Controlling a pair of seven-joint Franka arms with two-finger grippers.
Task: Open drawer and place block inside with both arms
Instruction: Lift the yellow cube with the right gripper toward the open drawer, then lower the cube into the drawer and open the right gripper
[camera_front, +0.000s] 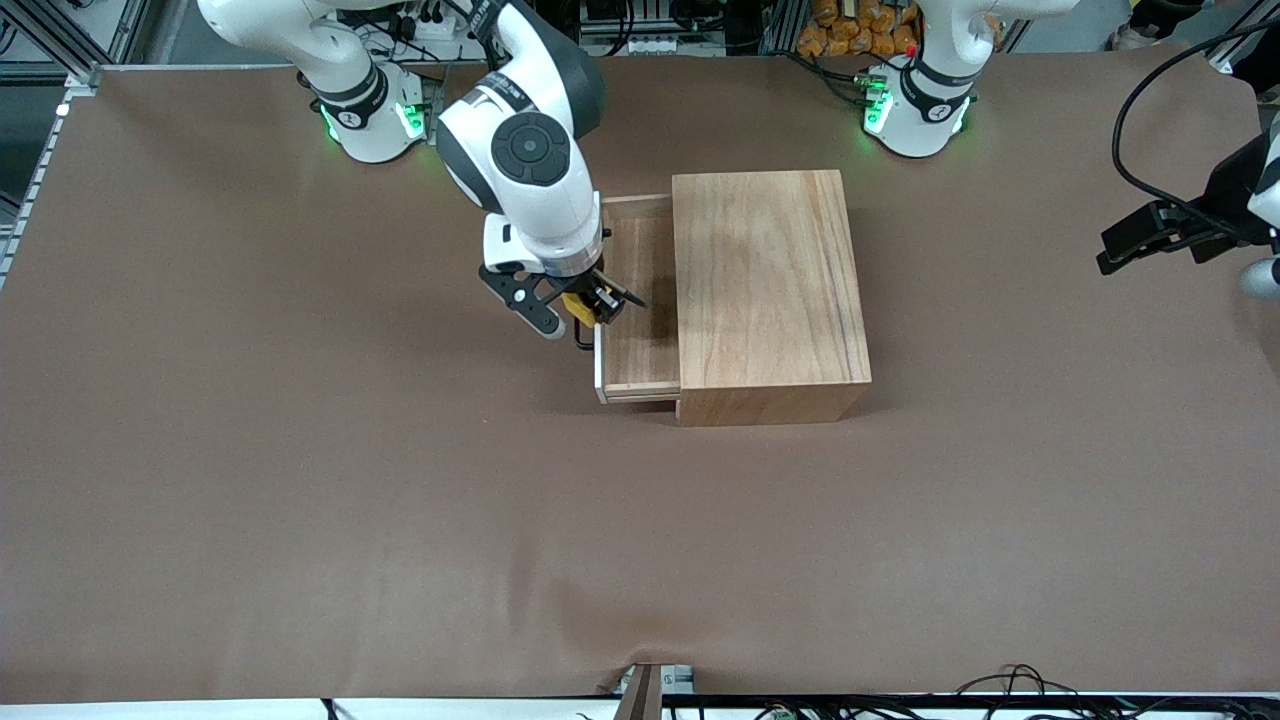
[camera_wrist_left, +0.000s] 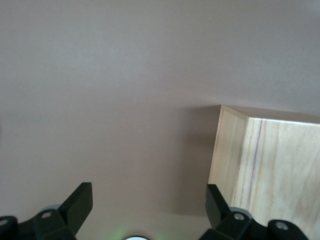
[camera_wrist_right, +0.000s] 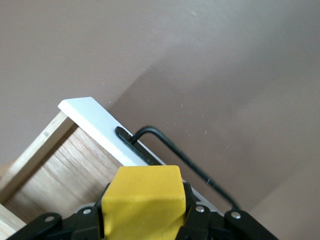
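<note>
Drawer (camera_front: 638, 340) stands pulled out of the wooden box (camera_front: 765, 290) toward the right arm's end of the tabletop (camera_front: 300, 480), its white front panel (camera_wrist_right: 102, 127) and black handle (camera_wrist_right: 175, 150) forming its outer edge. The right tool (camera_front: 585, 305) hangs over that front edge, closed on the block (camera_wrist_right: 142, 202), whose yellow faces fill the gap between the fingers. Bare wooden floor shows inside the drawer beside the held cube. Wide brown surface lies free on every side of the box. The left arm waits at its end of the tabletop, its left tool (camera_wrist_left: 147, 200) spread wide with nothing between the fingers, well away from the box.
</note>
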